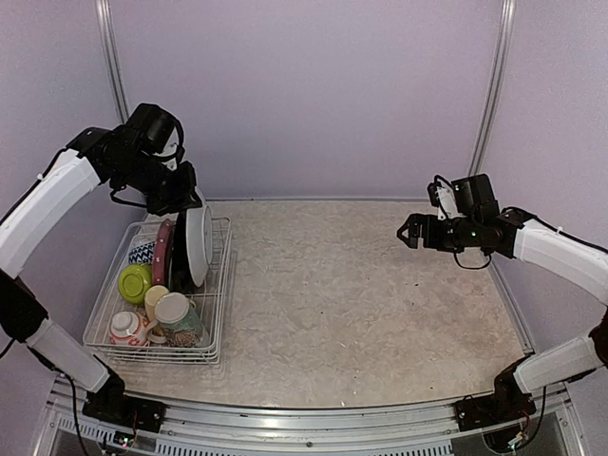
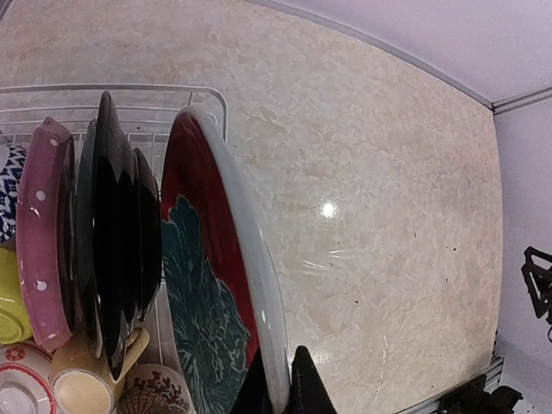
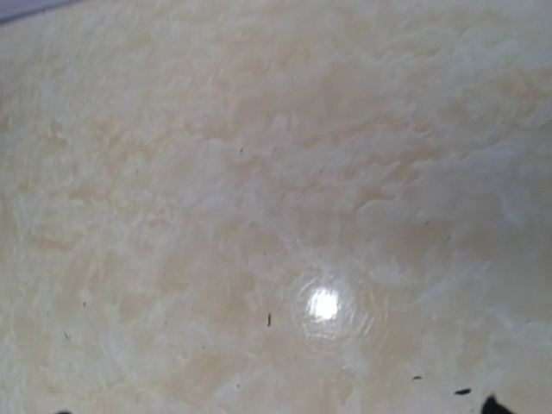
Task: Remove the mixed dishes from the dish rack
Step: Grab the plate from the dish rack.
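The white wire dish rack (image 1: 220,313) stands at the table's left. A dark red floral plate (image 2: 203,259) stands on edge at its right side, its white back (image 1: 198,245) facing the table. My left gripper (image 2: 280,362) is shut on this plate's top rim, one black finger on each face. Beside the plate stand a black plate (image 2: 112,233) and a pink dotted plate (image 2: 47,233). In front of them are a lime-green bowl (image 1: 135,282), a red-white patterned bowl (image 1: 124,328), a yellow mug (image 2: 86,384) and a cream patterned mug (image 1: 178,316). My right gripper (image 1: 408,233) hangs open and empty over the table's right side.
A blue-white patterned dish (image 1: 141,252) sits at the rack's back left. The beige stone-look tabletop (image 1: 361,304) stretches right of the rack, and the right wrist view shows only this surface (image 3: 259,172). Lilac walls close the back and sides.
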`<state>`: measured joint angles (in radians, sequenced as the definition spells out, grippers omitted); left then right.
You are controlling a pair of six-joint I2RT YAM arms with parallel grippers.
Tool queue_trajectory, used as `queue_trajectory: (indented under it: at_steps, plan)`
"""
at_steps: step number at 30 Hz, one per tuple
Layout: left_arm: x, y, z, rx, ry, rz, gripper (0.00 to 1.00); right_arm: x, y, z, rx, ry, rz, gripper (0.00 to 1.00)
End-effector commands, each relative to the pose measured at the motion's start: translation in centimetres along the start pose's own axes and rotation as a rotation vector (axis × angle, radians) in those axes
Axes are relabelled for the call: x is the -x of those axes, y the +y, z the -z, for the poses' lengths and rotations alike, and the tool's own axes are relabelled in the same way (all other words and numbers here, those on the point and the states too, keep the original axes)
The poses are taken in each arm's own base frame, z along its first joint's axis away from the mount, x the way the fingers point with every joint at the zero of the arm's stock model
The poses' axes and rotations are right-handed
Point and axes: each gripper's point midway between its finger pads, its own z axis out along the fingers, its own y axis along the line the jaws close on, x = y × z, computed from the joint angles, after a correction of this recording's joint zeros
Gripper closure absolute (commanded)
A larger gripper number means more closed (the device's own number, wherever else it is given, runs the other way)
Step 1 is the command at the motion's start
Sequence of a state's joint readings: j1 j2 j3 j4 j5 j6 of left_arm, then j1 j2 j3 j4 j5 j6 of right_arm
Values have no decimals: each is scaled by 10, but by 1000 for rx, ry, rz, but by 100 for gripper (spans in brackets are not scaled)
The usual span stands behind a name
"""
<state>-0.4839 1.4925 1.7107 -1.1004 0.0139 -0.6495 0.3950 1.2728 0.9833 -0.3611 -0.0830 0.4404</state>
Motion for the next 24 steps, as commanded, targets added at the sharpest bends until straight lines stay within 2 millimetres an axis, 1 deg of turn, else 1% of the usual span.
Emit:
queue_trajectory:
  at_steps: [1,5,9,11,14,17,21,23,24]
  plan:
    - [32,-38,43,-212,-169,-25,100,8,16,-5,23,-13,21,0]
    - [36,-57,57,-302,-198,-69,100,9,21,-8,37,-7,18,0]
    - [37,-66,63,-333,-205,-95,100,10,20,-7,35,-12,15,0]
    - [35,-75,66,-360,-213,-132,100,10,21,-7,34,-12,15,0]
    - [28,-103,74,-422,-259,-272,100,12,23,-8,44,-10,6,0]
    - [22,-129,79,-434,-343,-432,100,18,31,-6,80,-21,-17,0]
    - [15,-152,73,-442,-408,-614,100,24,41,-6,124,-15,-38,0]
    - [11,-165,67,-412,-456,-703,100,27,44,-8,132,-2,-55,0]
    - [9,-171,60,-390,-474,-750,100,28,44,-8,128,6,-69,0]
